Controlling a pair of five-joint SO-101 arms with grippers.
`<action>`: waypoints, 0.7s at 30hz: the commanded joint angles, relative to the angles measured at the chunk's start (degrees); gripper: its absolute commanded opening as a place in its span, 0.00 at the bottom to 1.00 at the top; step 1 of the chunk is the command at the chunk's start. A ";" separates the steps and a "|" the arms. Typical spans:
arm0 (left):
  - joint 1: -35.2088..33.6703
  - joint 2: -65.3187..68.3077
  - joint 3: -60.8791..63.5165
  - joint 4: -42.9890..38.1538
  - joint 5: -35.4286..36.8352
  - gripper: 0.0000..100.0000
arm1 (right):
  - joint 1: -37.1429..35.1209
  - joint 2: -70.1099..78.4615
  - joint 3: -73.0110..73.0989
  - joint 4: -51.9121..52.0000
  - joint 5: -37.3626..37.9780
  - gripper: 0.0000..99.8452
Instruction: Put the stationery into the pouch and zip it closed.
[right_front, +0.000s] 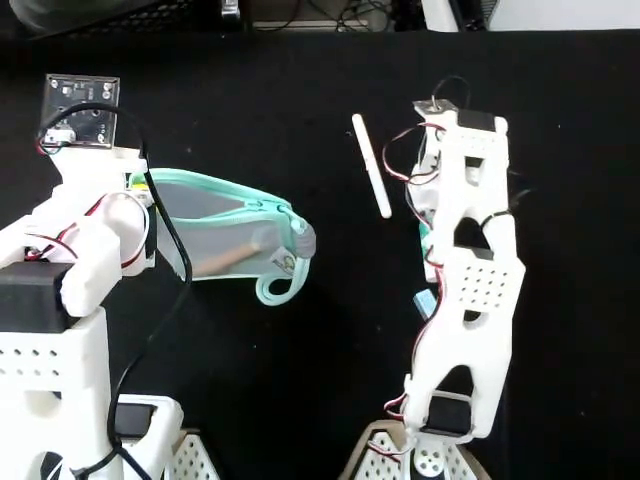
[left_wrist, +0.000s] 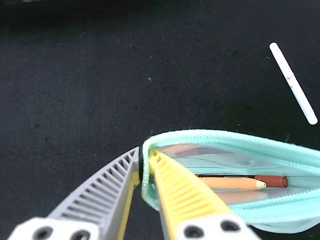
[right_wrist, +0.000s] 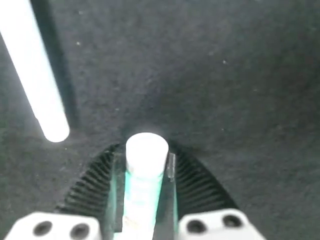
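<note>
Right gripper (right_wrist: 144, 156) grips a white-capped tube (right_wrist: 146, 147) — white pen (right_wrist: 35, 75) beside; left gripper (left_wrist: 145, 156) pinches pouch (left_wrist: 235, 141).

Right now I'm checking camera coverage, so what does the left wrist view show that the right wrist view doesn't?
Left wrist view: the left gripper pinching the rim of the open pouch, with a pencil and a reddish pen inside. Right wrist view: the right gripper shut on a white-capped stick. Both: the white pen lying on the black table.
</note>
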 joint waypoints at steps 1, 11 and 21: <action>-0.92 0.88 4.97 0.53 0.00 0.03 | 0.26 -3.65 -1.19 -0.70 0.26 0.01; -0.75 0.88 4.97 0.44 -0.09 0.03 | -1.32 -41.19 28.18 -6.86 2.55 0.01; -0.66 0.88 4.97 0.79 0.00 0.03 | -16.88 -96.48 62.20 -19.16 1.32 0.01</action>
